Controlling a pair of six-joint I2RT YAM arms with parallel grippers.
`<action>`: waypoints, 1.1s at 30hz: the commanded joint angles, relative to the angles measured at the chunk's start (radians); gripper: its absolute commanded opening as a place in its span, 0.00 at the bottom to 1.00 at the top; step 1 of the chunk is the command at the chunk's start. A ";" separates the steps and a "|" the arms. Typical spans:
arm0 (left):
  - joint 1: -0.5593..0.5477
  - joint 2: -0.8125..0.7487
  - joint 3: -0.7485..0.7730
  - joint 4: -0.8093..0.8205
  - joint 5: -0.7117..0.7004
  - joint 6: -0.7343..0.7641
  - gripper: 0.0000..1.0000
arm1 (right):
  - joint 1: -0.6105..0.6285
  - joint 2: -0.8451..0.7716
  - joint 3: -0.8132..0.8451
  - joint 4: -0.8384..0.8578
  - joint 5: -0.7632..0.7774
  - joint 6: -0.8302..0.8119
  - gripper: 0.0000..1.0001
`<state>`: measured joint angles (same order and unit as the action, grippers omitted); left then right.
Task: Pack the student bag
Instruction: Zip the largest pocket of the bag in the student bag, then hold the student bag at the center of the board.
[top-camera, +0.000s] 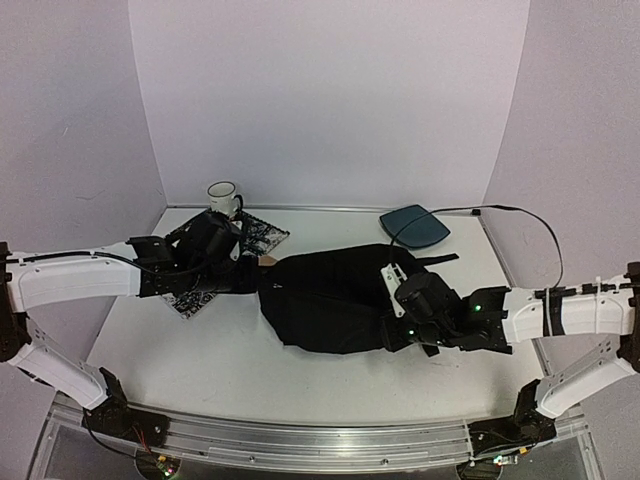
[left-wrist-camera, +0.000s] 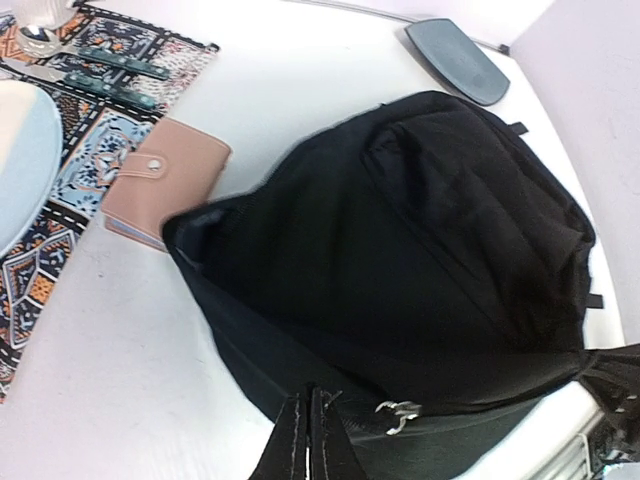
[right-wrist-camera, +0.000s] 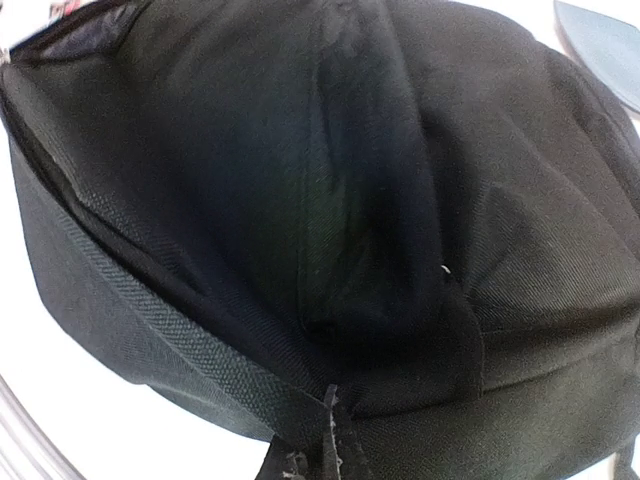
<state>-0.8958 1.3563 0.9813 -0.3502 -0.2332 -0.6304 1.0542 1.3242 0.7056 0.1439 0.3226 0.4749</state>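
The student bag (top-camera: 330, 298) is a large floppy black backpack lying flat at the table's middle. My left gripper (top-camera: 248, 272) is at its left end. In the left wrist view the left gripper (left-wrist-camera: 308, 425) is shut on the bag's (left-wrist-camera: 420, 260) rim, beside a metal zipper pull (left-wrist-camera: 398, 413). My right gripper (top-camera: 402, 325) is at the bag's near right side. In the right wrist view the right gripper (right-wrist-camera: 327, 440) is shut on a fold of the bag's fabric (right-wrist-camera: 300, 180). A pink wallet (left-wrist-camera: 170, 180) lies against the bag's open left end.
A patterned placemat (left-wrist-camera: 110, 110) with a white plate (left-wrist-camera: 20, 150) and cutlery (left-wrist-camera: 120, 62) lies to the left. A white mug (top-camera: 224, 197) stands at the back. A dark-teal pad (top-camera: 415, 226) lies at the back right.
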 joint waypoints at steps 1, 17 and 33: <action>0.069 -0.030 -0.021 -0.059 -0.147 0.043 0.00 | -0.024 -0.068 -0.025 -0.201 0.137 0.069 0.00; 0.004 -0.095 -0.149 0.149 0.192 -0.136 0.46 | -0.003 -0.016 0.156 -0.097 -0.168 -0.171 0.59; 0.005 -0.024 -0.155 0.263 0.316 -0.220 0.57 | 0.007 0.074 0.222 -0.069 -0.181 -0.205 0.72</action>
<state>-0.8936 1.3192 0.7860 -0.1439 0.0642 -0.8486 1.0517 1.3819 0.8818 0.0630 0.1455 0.2850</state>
